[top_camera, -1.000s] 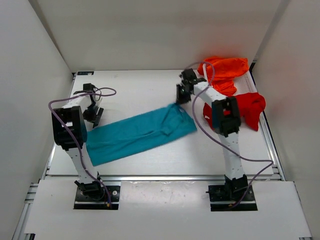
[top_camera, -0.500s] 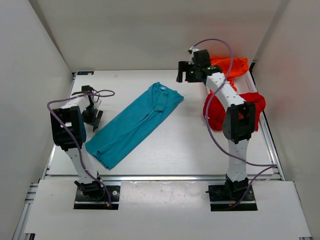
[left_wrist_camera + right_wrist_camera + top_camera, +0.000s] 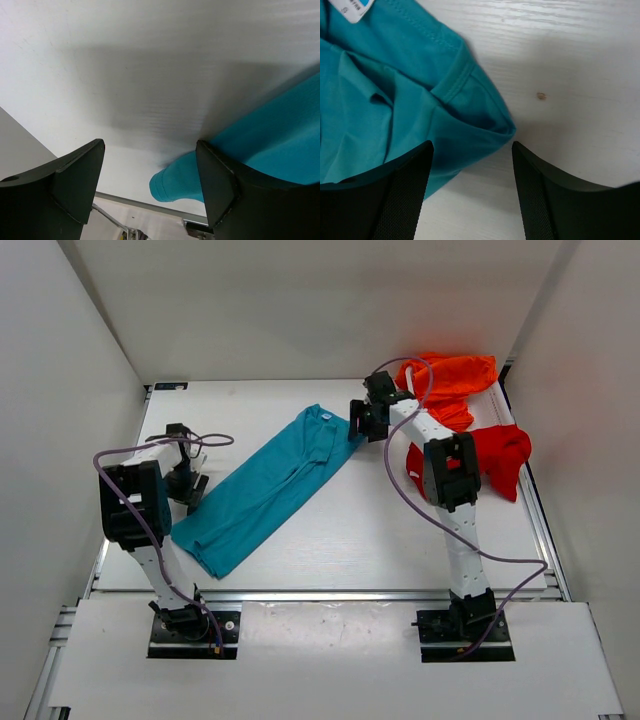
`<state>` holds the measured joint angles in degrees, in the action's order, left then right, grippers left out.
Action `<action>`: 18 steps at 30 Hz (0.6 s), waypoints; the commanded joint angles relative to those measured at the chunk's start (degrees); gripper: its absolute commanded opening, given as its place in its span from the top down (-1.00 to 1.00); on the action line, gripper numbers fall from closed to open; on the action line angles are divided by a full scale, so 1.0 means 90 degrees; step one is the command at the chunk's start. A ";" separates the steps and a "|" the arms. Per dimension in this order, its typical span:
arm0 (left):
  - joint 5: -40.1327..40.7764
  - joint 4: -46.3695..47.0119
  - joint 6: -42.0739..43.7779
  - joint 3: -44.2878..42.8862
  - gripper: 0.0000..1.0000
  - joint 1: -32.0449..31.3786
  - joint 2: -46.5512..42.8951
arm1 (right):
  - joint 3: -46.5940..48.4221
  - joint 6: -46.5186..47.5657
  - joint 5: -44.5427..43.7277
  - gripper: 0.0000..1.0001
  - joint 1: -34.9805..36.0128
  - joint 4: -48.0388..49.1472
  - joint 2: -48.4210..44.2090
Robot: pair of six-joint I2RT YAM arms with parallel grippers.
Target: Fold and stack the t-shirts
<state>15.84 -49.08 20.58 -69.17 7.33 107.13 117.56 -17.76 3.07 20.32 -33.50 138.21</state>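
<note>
The teal-blue t-shirt (image 3: 265, 490), folded into a long strip, lies flat and diagonal from the near left to the far middle of the table. My right gripper (image 3: 358, 425) stands open just off the shirt's collar end. In the right wrist view the collar corner (image 3: 470, 110) and a white size tag (image 3: 355, 7) lie ahead of the open right gripper (image 3: 471, 147), which holds nothing. My left gripper (image 3: 190, 480) is open beside the strip's near-left end; in its wrist view the left gripper (image 3: 150, 150) has the teal-blue hem corner (image 3: 175, 182) between its fingers, untouched. The red t-shirt (image 3: 497, 455) and orange t-shirt (image 3: 452, 378) lie crumpled at the far right.
White walls close in the table (image 3: 400, 540) on the left, back and right. A metal rail (image 3: 320, 592) runs along the near edge in front of both arm bases. The right arm's purple cable (image 3: 400, 490) loops over the table beside the red t-shirt.
My right gripper carried the teal-blue shirt's end toward the back, let it go, rose, and has come back down beside the collar. The strip now lies more steeply diagonal. The left arm moved a short way.
</note>
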 commanded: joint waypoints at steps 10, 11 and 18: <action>-0.0333 -0.0279 0.0184 0.0039 -0.67 -0.0092 -0.0185 | 0.0100 -0.0624 0.0995 0.86 -0.0040 0.0215 0.0237; -0.0372 -0.0385 0.0223 0.0029 -0.68 -0.0102 -0.0233 | 0.0469 -0.0431 0.0987 1.00 -0.0050 0.0255 0.0500; -0.1397 -0.1070 0.0243 -0.0615 -0.85 -0.0297 -0.0380 | 0.3098 0.0077 0.1340 0.93 -0.0091 0.2011 0.1684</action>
<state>9.08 -55.92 22.33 -71.20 5.56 107.09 136.77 -20.43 13.37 19.51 -25.85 152.18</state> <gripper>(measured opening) 0.926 0.025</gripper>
